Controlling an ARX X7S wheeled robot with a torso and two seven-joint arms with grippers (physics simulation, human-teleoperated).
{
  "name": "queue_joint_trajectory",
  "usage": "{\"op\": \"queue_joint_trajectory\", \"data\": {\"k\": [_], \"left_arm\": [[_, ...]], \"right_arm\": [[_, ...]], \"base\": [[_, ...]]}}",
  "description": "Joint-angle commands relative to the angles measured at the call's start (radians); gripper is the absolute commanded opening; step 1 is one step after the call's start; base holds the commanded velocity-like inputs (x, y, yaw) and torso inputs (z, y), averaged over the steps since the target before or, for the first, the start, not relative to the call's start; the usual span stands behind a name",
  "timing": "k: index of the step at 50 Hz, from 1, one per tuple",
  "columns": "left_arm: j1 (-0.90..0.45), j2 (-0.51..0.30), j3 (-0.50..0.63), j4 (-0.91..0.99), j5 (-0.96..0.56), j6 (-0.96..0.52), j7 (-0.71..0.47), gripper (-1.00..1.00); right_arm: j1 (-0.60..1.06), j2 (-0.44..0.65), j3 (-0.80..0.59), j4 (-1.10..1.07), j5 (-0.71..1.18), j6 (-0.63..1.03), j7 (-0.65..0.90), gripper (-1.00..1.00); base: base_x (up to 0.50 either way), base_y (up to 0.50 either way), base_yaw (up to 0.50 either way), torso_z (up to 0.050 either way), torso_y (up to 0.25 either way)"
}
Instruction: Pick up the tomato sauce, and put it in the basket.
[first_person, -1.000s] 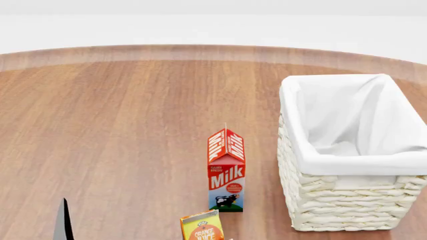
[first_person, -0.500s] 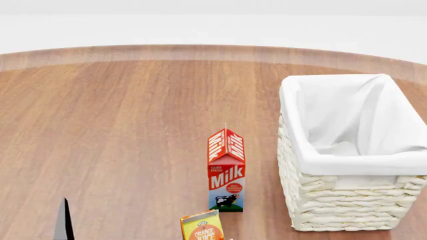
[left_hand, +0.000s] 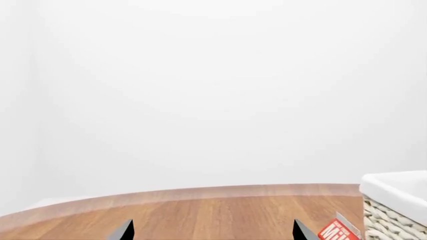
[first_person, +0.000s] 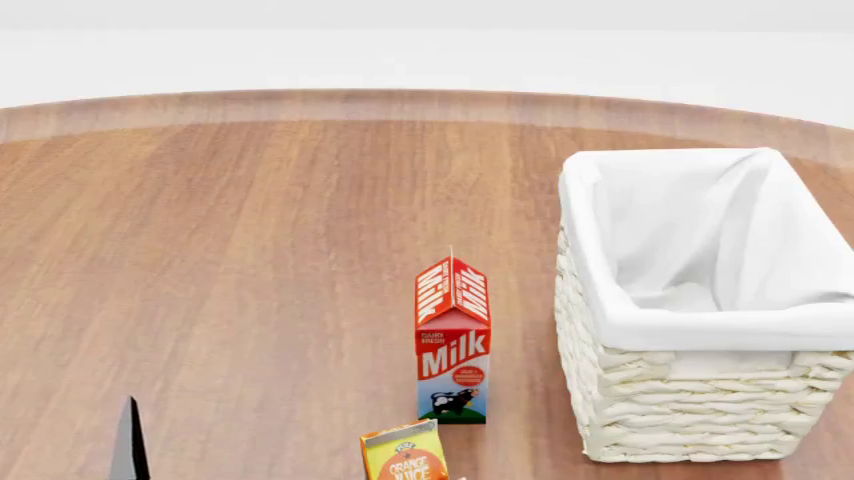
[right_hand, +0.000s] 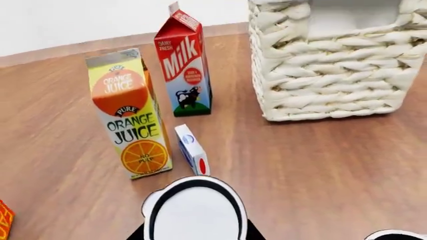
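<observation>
In the right wrist view a round silvery-white can top with a dark rim sits between the dark fingers of my right gripper, which press on both its sides. This is the tomato sauce; its label is hidden. The cream wicker basket with its white lining stands ahead of it, and it also shows at the right of the head view. My left gripper is open and empty above the table. One of its fingers shows at the head view's lower left. The right gripper is out of the head view.
A milk carton and an orange juice carton stand left of the basket. A small white, blue and red box sits by the juice. Another white dark-rimmed round top and an orange object show at the view's edges.
</observation>
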Motion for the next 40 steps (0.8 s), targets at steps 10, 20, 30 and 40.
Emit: {"op": "queue_joint_trajectory", "data": {"k": [10,20,30,40], "left_arm": [[-0.005,-0.007,0.01,-0.013,-0.008,0.007,-0.007,1.0],[-0.006,-0.012,0.01,-0.012,-0.013,0.007,-0.011,1.0],[-0.01,-0.016,0.009,-0.016,-0.02,0.008,-0.015,1.0],[-0.009,-0.021,0.007,-0.011,-0.027,0.005,-0.02,1.0]], "right_arm": [[-0.002,0.077,0.059,-0.379,0.067,0.104,0.085,-1.0],[0.118,0.124,0.115,-0.518,0.117,0.213,0.157,-1.0],[0.345,0.181,0.13,-0.541,0.166,0.36,0.211,-1.0],[0.603,0.211,0.097,-0.512,0.205,0.489,0.248,-1.0]], "base": [[0.0,0.0,0.0,0.0,0.001],[0.0,0.0,0.0,0.0,0.0],[0.0,0.0,0.0,0.0,0.0],[0.0,0.0,0.0,0.0,0.0]]}}
